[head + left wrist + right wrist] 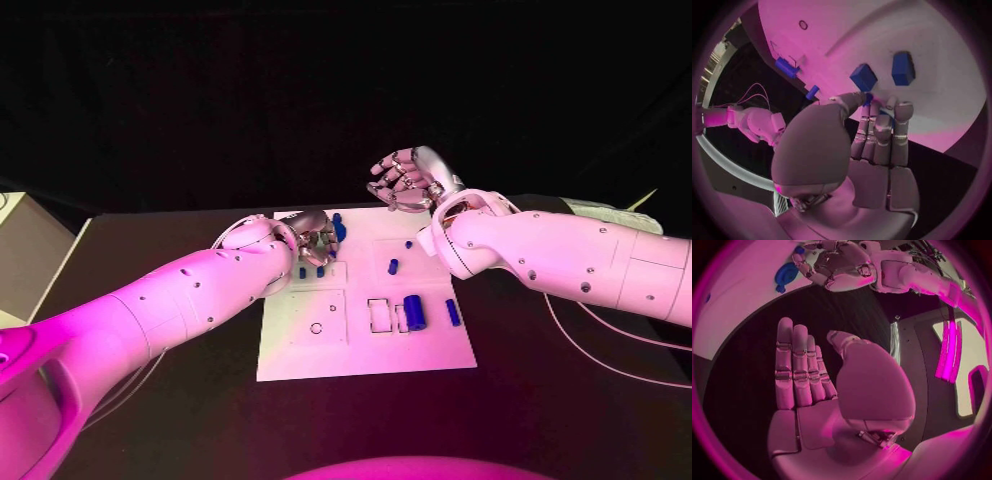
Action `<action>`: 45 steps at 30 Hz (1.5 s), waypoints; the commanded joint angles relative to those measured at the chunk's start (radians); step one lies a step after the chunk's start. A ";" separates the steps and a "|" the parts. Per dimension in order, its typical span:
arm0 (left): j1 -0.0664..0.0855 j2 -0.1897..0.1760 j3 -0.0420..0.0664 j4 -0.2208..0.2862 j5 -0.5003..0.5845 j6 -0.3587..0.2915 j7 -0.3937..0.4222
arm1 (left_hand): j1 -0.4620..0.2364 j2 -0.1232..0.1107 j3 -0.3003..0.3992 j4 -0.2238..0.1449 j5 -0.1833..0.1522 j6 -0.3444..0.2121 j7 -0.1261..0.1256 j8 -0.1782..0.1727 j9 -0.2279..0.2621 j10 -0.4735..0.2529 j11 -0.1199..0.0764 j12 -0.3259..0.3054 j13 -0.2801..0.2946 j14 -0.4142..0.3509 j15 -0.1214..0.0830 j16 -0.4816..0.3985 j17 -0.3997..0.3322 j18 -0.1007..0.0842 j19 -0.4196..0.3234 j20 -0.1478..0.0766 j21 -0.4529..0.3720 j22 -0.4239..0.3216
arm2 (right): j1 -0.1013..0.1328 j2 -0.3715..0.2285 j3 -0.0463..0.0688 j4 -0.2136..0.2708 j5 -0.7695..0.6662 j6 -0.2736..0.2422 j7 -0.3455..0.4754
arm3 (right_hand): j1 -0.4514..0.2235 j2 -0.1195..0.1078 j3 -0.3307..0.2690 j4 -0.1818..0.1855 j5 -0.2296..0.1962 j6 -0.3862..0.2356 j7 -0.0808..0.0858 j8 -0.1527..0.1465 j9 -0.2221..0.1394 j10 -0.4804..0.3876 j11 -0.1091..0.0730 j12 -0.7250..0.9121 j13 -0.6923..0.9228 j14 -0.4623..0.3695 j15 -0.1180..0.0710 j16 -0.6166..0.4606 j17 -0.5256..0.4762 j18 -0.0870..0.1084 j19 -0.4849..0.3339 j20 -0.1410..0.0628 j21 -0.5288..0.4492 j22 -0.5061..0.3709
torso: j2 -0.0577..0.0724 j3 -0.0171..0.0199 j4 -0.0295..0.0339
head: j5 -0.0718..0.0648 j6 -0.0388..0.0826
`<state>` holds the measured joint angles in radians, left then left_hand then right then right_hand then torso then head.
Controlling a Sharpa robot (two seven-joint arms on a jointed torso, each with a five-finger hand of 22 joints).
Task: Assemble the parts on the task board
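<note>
Nearest the head camera, the left arm (pixel 159 305) reaches in over the task board (pixel 361 350), a white plate in the middle of the black table (pixel 577 400). At its end the left hand (pixel 309 237) sits over the board's far left part; in the left wrist view its fingertips (pixel 898 107) are round a small blue part (pixel 868 98), not yet pinched, just above the plate beside two blue blocks (pixel 863 76). Further right, a dark blue cylinder (pixel 414 311) and a slimmer blue piece (pixel 451 312) lie near the rectangular cut-outs, apparently unseated. Over the board's far edge, just right of centre, the right hand (pixel 411 180) hovers with fingers straight and apart, holding nothing. I judge the assembly partly done, with several parts left.
</note>
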<state>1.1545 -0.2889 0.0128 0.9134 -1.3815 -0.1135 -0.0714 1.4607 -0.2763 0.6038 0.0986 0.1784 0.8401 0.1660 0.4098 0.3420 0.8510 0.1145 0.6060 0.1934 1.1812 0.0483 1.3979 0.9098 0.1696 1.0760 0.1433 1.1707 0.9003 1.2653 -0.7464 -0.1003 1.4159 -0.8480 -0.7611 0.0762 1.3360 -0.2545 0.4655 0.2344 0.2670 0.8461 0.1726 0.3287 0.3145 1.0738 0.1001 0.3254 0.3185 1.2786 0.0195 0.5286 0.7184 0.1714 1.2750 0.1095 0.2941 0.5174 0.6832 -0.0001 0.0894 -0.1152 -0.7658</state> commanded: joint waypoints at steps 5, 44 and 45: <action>-0.005 0.008 -0.009 -0.016 0.002 0.017 0.007 | -0.003 0.004 0.011 -0.001 -0.001 0.005 0.003 -0.005 -0.002 0.002 0.004 -0.004 -0.003 -0.001 0.002 0.003 -0.002 -0.015 0.002 0.002 0.007 0.002 | 0.000 0.003 0.000 0.000 0.011 -0.008 0.032 | -0.005 -0.008 0.001 -0.008 0.005 0.000 0.010 -0.006 -0.001 0.005 0.003 -0.006 -0.004 -0.006 0.002 -0.008 0.002 0.009 -0.003 0.008 -0.007 -0.004 | 0.000 0.0000 -0.0002 | -0.002 -0.001; -0.008 -0.026 -0.007 0.021 0.077 -0.114 0.074 | -0.017 0.057 0.064 -0.066 -0.006 0.130 -0.020 -0.018 0.013 0.155 -0.033 -0.042 -0.020 0.132 -0.032 0.069 0.123 -0.049 0.126 -0.028 0.133 0.176 | 0.000 0.004 0.000 -0.006 0.016 0.003 0.034 | -0.008 -0.007 0.000 -0.010 0.006 -0.001 0.011 -0.006 -0.001 0.004 0.005 -0.011 -0.013 -0.009 0.005 -0.018 0.005 0.009 -0.006 0.010 -0.015 -0.011 | -0.004 -0.0013 0.0020 | 0.000 0.005; -0.008 -0.032 -0.003 0.029 0.079 -0.118 0.075 | -0.019 0.056 0.064 -0.067 -0.006 0.131 -0.020 -0.019 0.013 0.156 -0.033 -0.045 -0.020 0.132 -0.032 0.069 0.121 -0.049 0.125 -0.028 0.132 0.174 | 0.000 0.004 0.000 -0.007 0.017 0.003 0.035 | -0.008 -0.007 0.000 -0.010 0.006 -0.001 0.011 -0.006 -0.001 0.004 0.005 -0.011 -0.013 -0.009 0.005 -0.018 0.005 0.009 -0.006 0.010 -0.015 -0.011 | -0.004 -0.0014 0.0021 | 0.001 0.005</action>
<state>1.1460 -0.3189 0.0080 0.9331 -1.3328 -0.2032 -0.0130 1.4487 -0.2221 0.6691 0.0384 0.1741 0.9623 0.1454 0.3946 0.3542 0.9995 0.0838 0.5660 0.1746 1.3046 0.0179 1.4620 1.0313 0.1380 1.1956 0.1127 1.2991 1.0753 1.2650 -0.7419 -0.1004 1.4095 -0.8295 -0.7641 0.0980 1.3320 -0.2585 0.4651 0.2289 0.2670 0.8471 0.1782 0.3287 0.3142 1.0739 0.1003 0.3173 0.3058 1.2751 0.0230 0.5144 0.7221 0.1707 1.2713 0.1131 0.2824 0.5068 0.6806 -0.0013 0.0907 -0.1150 -0.7612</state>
